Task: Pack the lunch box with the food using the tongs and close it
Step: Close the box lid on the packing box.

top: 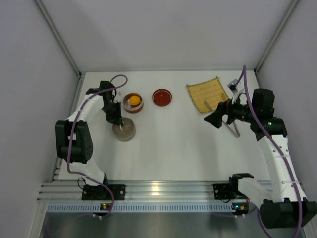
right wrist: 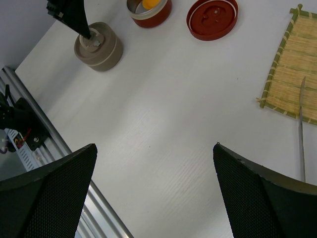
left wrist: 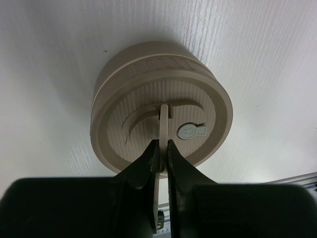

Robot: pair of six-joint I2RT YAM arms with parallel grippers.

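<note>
One pair of tongs (right wrist: 301,134), tip on mat (right wrist: 292,59), beside right hand (right wrist: 154,146)

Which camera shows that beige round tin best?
Left wrist: the beige tin fills the frame, jaws pinching its lid tab. From above it's small, partly under the left arm; the right wrist shows it small in its top corner.

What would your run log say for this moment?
left jaws: shut on beige lid handle | right jaws: open above table | orange ball: in red-brown tin | tongs: lying partly on bamboo mat
</note>
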